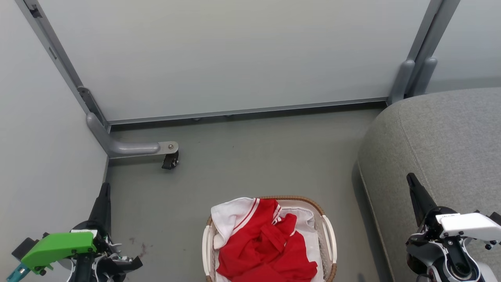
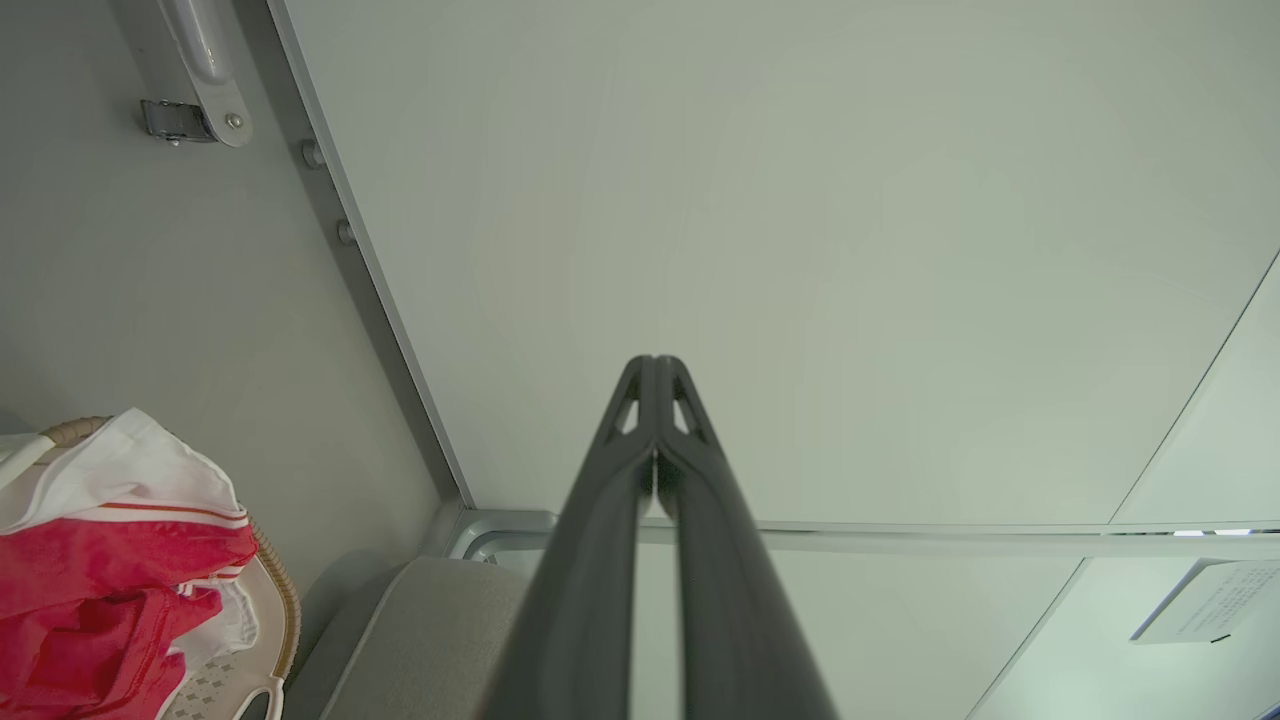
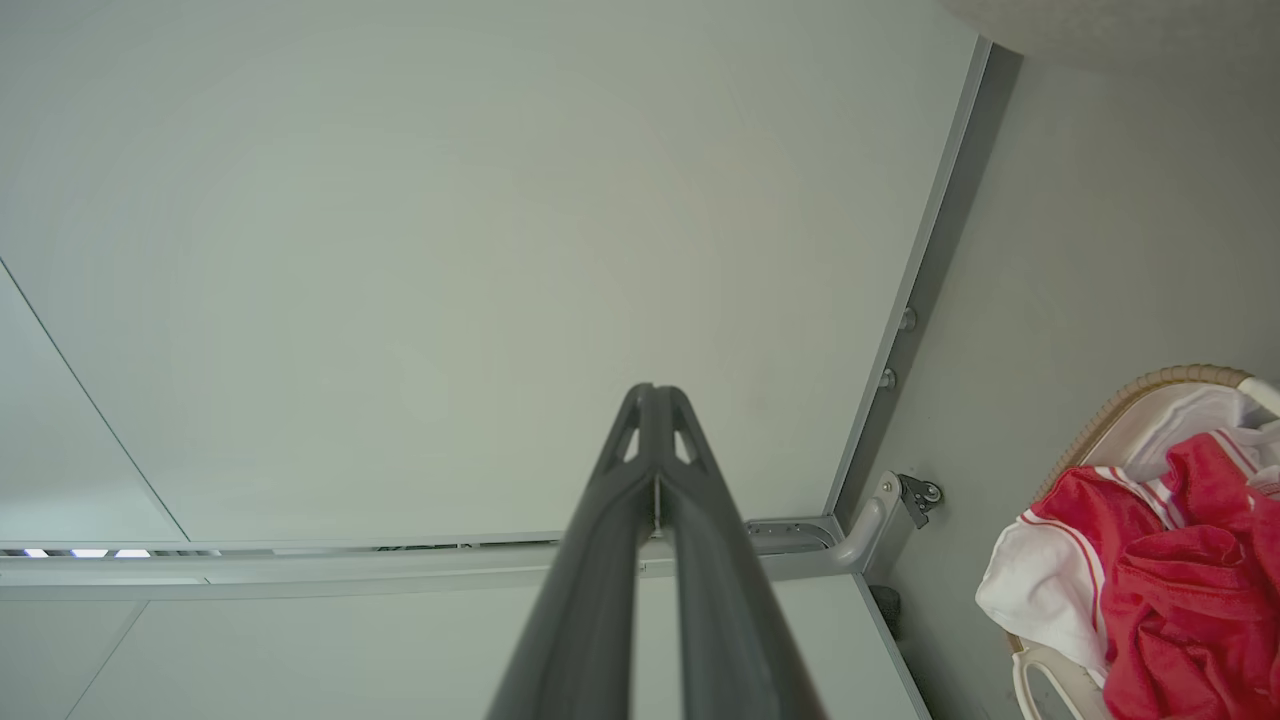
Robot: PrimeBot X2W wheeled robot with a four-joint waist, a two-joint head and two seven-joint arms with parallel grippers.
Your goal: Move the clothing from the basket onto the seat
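Left gripper [image 1: 104,188], two long dark fingers pressed together with nothing between them, stands at the lower left of the head view, and the right gripper [image 1: 411,179], likewise clenched and empty, stands at the lower right, in front of the large grey woven-fabric sofa seat [image 1: 442,137]. Between them, on the grey floor [image 1: 254,156] and just beside the seat's rounded front edge, sits the oval white perforated plastic basket with a brown woven rim [image 1: 309,201]. The bright red clothing [image 1: 266,243] lies heaped inside the basket, one white sleeve panel with striped trim draped over its far-left rim. A white liner [image 1: 309,223] shows along the right inner wall. A pale partition panel [image 1: 235,58] stands beyond, with a small black caster [image 1: 170,159] at its foot. Left wrist view: the left gripper [image 2: 655,366] points at the partition with its tips touching; the clothing [image 2: 90,580] in the basket [image 2: 285,610] lies at the lower left, next to a corner of the seat [image 2: 430,640]. Right wrist view: the right gripper [image 3: 655,392], tips touching, points at the same partition; the clothing [image 3: 1180,590] fills the basket [image 3: 1130,395] at the lower right, well apart from the fingers.
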